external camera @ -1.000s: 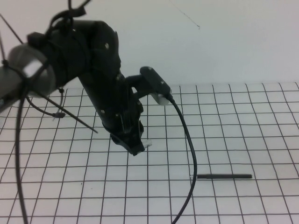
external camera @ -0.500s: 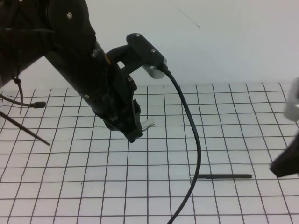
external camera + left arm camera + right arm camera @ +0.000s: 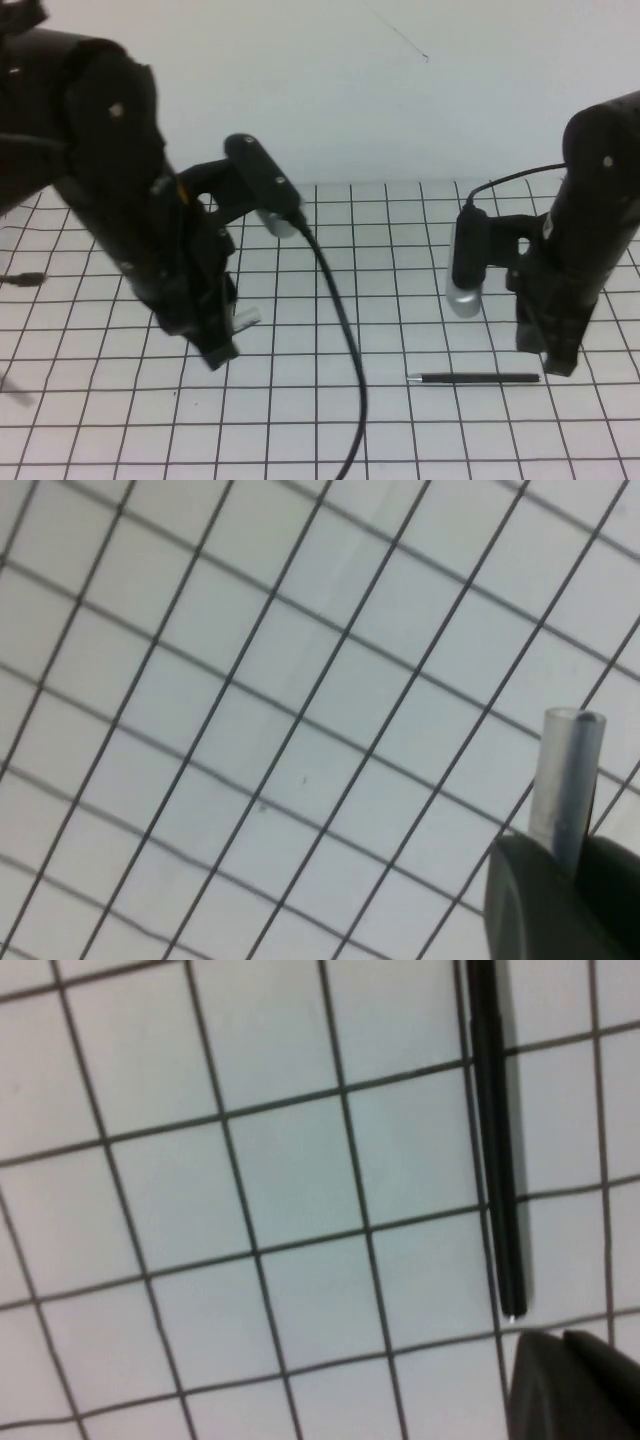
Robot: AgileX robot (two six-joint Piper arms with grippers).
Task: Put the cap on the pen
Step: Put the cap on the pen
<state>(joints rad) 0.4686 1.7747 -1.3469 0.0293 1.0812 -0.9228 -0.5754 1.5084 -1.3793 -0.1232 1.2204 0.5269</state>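
The pen (image 3: 475, 378), a slim black stick, lies flat on the grid mat at the front right. It also shows in the right wrist view (image 3: 495, 1140). My right gripper (image 3: 560, 362) hangs just above the pen's right end, with its fingers (image 3: 560, 1380) together and nothing between them. My left gripper (image 3: 224, 346) is at the left, raised off the mat and well apart from the pen. It is shut on a short translucent grey cap (image 3: 246, 318), which sticks out past its fingertips in the left wrist view (image 3: 565, 780).
The white grid mat (image 3: 400, 250) covers the table, with a plain white wall behind. A thick black cable (image 3: 340, 350) hangs from the left wrist camera down to the front edge, between the two arms. Thin cables lie at the far left edge.
My left arm has swung left and lower with the cap in it. My right arm has come in from the right and now stands over the pen's right end. The pen has not moved.
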